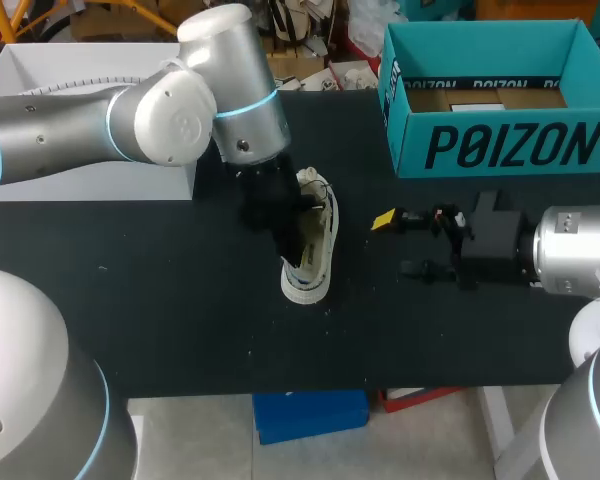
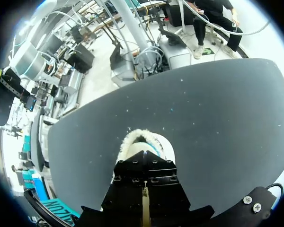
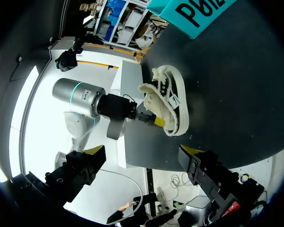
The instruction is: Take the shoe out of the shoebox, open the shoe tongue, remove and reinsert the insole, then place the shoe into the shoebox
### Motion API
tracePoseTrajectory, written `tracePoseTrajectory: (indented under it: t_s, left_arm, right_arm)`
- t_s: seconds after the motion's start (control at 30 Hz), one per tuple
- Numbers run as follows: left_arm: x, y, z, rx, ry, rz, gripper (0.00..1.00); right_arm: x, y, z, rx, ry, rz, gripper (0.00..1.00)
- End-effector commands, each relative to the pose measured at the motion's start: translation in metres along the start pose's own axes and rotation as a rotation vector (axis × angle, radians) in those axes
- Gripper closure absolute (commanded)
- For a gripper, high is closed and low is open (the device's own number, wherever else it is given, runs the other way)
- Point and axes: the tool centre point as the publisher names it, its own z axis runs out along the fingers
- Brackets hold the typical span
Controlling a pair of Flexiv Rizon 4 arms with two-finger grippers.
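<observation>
Shoe (image 1: 308,282) was out of the box, on the black table (image 1: 180,320) approx mid-table, white sole rim facing the near edge, laces and opening up top. L gripper (image 1: 298,245) came down from the L arm right onto the shoe, touching it; from the R wrist cam a yellow tip sat against the shoe's (image 3: 168,101) side near one end, but whether that L gripper (image 3: 149,118) actually clamped it, couldn't tell. L wrist cam: fuzzy rounded end of the shoe (image 2: 141,142) poked out just ahead of the gripper (image 2: 144,189) body. R gripper (image 1: 395,245) hung raised over the table to the R of the shoe, well apart, spread wide w/ nothing between; same in its own cam (image 3: 142,158). Teal shoebox (image 1: 500,145) stood open at the far R corner, also seen at (image 3: 194,12). White box (image 1: 50,60) at far L.
</observation>
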Motion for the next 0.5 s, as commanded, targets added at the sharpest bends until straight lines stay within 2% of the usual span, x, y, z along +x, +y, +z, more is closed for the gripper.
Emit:
tracePoseTrajectory:
  t_s: [0.03,0.3,0.5]
  left_arm:
    - [-0.003,0.000,0.004,-0.015,0.052,-0.001,1.00]
    - [0.010,0.004,0.014,-0.024,0.102,-0.016,1.00]
    - [0.008,0.008,0.019,-0.043,0.140,-0.006,1.00]
  right_arm:
    - [0.001,0.000,0.001,-0.001,-0.002,0.000,0.00]
    - [0.001,0.000,0.001,-0.001,-0.002,0.000,0.00]
    - [0.001,0.000,0.001,-0.001,-0.002,0.000,0.00]
